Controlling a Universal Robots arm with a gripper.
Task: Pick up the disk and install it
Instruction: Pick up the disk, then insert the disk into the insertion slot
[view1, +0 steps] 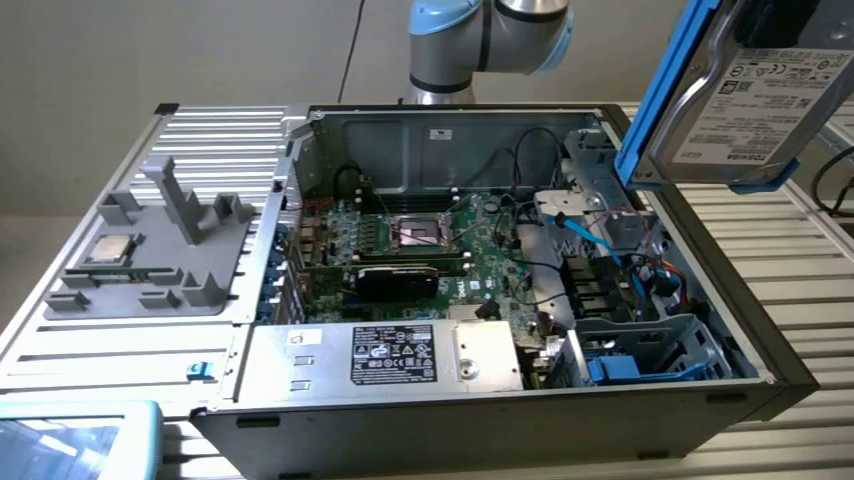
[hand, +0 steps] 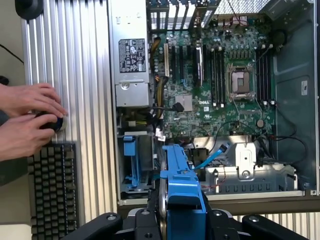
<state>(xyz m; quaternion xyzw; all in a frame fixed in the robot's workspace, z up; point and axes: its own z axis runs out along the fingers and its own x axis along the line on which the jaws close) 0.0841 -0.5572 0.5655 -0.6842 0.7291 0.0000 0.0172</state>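
Above case, exterior view's right: disk hangs on edge, label showing, well clear of PC case.
Jaws: closed on disk's blue bracket, gripping it edge-on.
Drive cage: inside case, lower than disk, w/ a blue part in it.
Cable: blue lead, loose nr cage.
Hands: person's, on counter by keyboard, apart from case.
Risk: tilted disk may catch cage wall or snag cable; grip on plastic could slip.

Reading now | disk: white label says TOSHIBA, finer print too small | motherboard: DELL in white letters | silver box: black label, rows of print, none legible
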